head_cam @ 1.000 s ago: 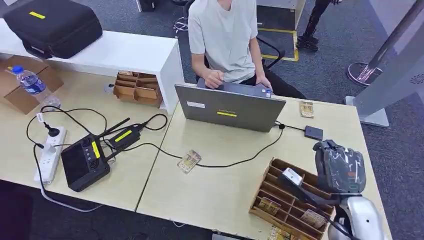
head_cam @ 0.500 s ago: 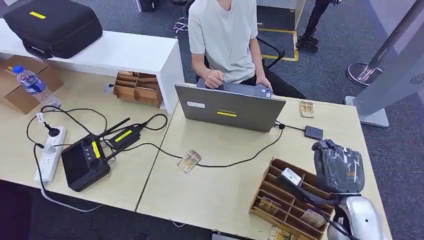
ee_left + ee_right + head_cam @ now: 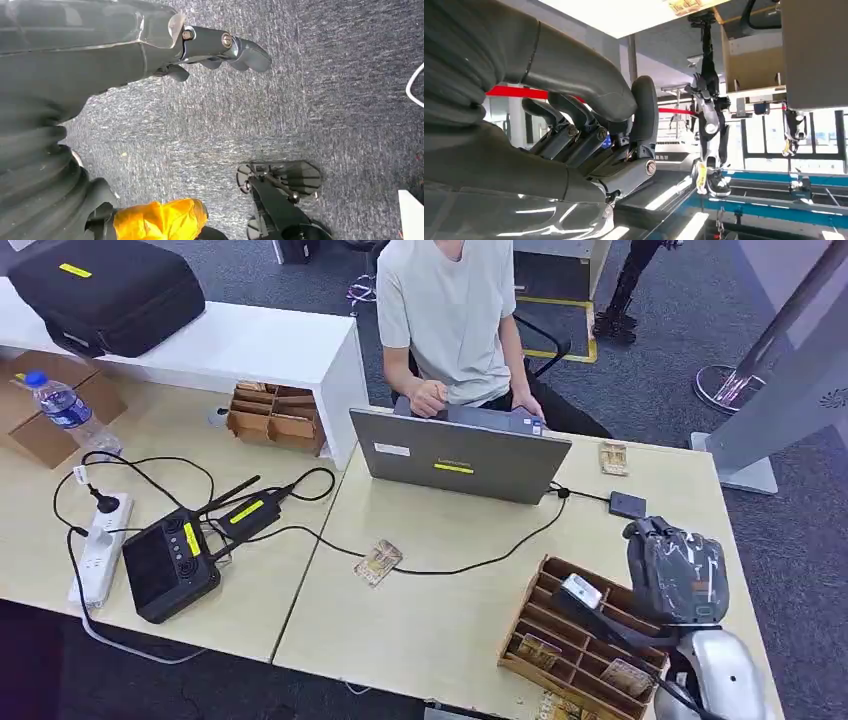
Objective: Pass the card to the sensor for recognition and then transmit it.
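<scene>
My right hand (image 3: pixel 676 574) hovers over the right end of a wooden divider tray (image 3: pixel 560 635) that holds several cards (image 3: pixel 627 677). In the right wrist view its fingers (image 3: pixel 574 127) curl toward the raised thumb (image 3: pixel 644 110), and I make out no card between them. The sensor, a small black box (image 3: pixel 627 505), lies on the table just beyond the hand and is cabled to the laptop (image 3: pixel 458 455). One loose card (image 3: pixel 378 562) lies mid-table, another (image 3: pixel 613 458) lies near the far edge. My left hand (image 3: pixel 220 47) hangs over the carpet and holds nothing.
A person sits behind the laptop at the far side. On the left are a black controller (image 3: pixel 170 565), a power strip (image 3: pixel 100 548), cables, a water bottle (image 3: pixel 68 410), a second wooden tray (image 3: pixel 275 418) and a black case (image 3: pixel 105 290).
My right hand has drifted very slightly to the left above the tray. Everything else is as before.
</scene>
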